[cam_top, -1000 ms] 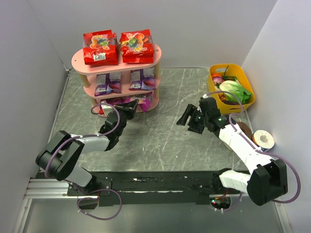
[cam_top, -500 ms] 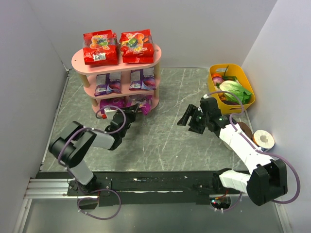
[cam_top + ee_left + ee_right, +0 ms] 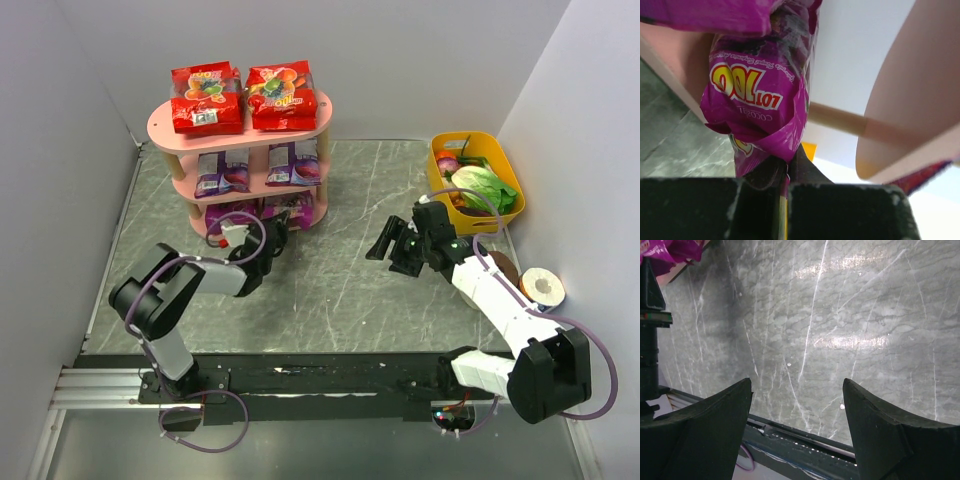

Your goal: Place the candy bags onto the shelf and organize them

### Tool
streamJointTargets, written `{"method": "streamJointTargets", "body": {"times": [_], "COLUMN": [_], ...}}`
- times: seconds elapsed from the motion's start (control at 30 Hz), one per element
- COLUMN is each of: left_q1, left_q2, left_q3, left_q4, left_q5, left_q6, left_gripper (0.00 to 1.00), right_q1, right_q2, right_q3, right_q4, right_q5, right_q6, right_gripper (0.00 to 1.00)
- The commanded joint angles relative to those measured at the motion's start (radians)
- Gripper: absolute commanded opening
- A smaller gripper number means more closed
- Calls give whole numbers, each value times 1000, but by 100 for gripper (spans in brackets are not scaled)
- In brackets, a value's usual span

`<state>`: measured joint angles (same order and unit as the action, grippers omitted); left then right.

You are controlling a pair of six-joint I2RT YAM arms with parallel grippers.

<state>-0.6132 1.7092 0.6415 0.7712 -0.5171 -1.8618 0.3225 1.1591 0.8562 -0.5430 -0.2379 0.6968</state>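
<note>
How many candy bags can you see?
6. Two glossy red candy bags lie on the pink oval shelf's top tier, two blue-violet bags on the middle, two magenta bags at the bottom, one pinched by the left hand. More could hide behind.

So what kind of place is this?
Likely a robot lab cell staged as a shop: white walls around the table, two arms at its edge, a pink shelf holding candy bags.

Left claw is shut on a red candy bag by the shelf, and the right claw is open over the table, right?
No: the left claw is shut on a magenta-purple candy bag, not a red one; the left wrist view shows it. It is by the shelf, and the right claw is open over the table.
</note>
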Motion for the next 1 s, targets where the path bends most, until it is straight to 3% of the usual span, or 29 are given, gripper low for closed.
{"method": "streamJointTargets", "body": {"times": [0.0, 0.2, 0.53, 0.8, 0.97], "left_q1": [-7, -2, 10, 26, 36], "left_q2": [29, 96, 173, 202, 162], "left_q3": [102, 132, 156, 162, 156], "left_q4": [-177, -201, -142, -63, -55], "left_q5": [-60, -43, 0, 51, 61], "left_q6": [-129, -214, -212, -165, -103], "left_gripper": [1, 1, 2, 13, 26], "right_q1": [-14, -31, -53, -59, -59], "right_q2": [-22, -29, -24, -24, -36], "right_q3": [-6, -8, 1, 1, -6], "right_q4": [3, -6, -14, -14, -14], "right_q5": [2, 6, 0, -3, -1], "right_q6": [-11, -17, -33, -33, -23], "right_gripper": [80, 80, 80, 80, 80]}}
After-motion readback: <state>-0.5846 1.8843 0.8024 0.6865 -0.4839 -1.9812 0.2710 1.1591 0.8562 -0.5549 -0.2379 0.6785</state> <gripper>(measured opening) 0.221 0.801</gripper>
